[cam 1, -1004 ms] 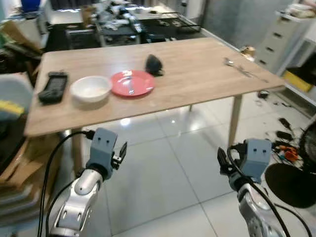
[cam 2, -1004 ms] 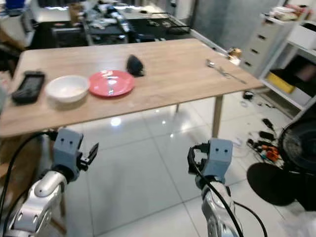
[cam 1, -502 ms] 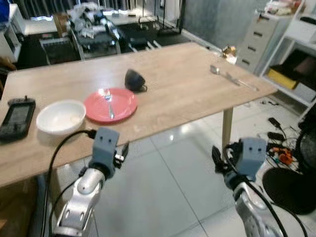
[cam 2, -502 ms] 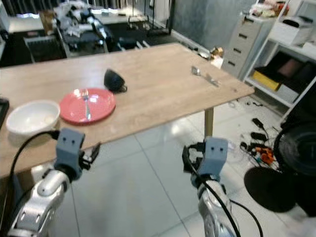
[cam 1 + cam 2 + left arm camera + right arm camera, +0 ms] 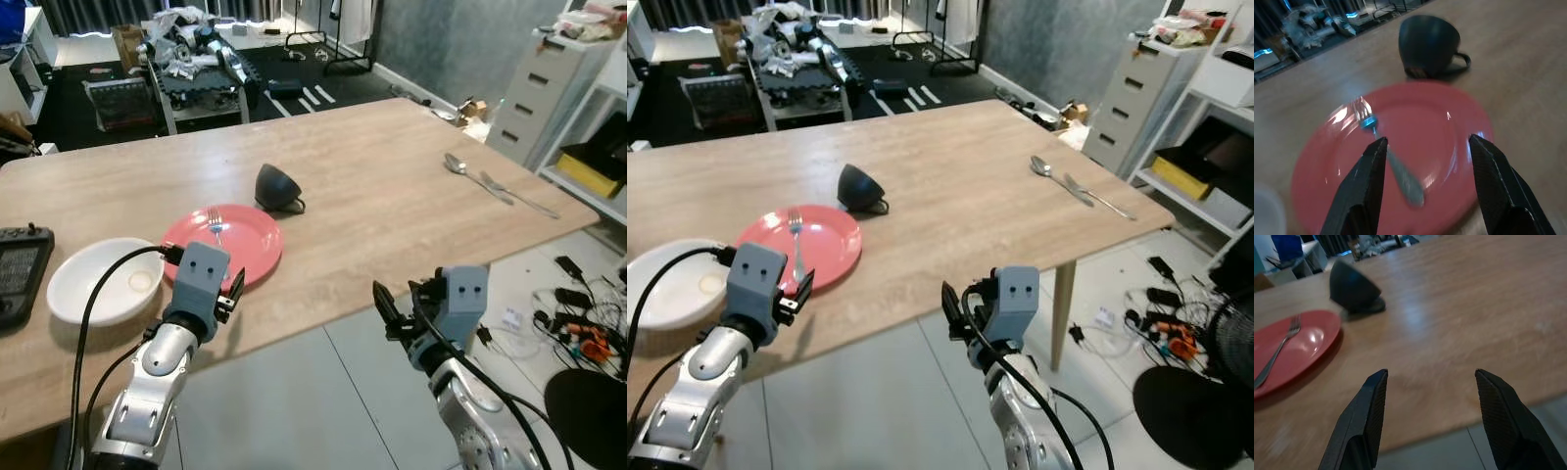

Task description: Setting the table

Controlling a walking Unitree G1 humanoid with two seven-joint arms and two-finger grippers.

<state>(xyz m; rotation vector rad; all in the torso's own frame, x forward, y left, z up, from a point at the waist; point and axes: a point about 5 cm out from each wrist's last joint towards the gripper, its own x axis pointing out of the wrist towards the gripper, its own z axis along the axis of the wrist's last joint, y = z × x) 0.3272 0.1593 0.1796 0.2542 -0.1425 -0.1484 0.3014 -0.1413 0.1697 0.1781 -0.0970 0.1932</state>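
Fork (image 5: 1391, 161) lay on red plate (image 5: 257, 235) at near left of wooden table (image 5: 392, 196), dark cup (image 5: 276, 186) on its side just beyond plate, white bowl (image 5: 83, 289) left of it. Spoon (image 5: 460, 166) and knife (image 5: 519, 193) close together at far right. Left gripper (image 5: 1425, 183) hovered over plate's near edge, jaws open, straddling fork handle. Right gripper (image 5: 1430, 421) off table's near edge, jaws open, empty. Judgement: best to descend squarely on handle and pinch mid-shaft, since thin metal could slide on glazed plate.

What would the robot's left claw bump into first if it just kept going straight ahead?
Probably the fork lying on the red plate: the open left gripper points forward at it from the table's near edge. Depth is hard to judge.
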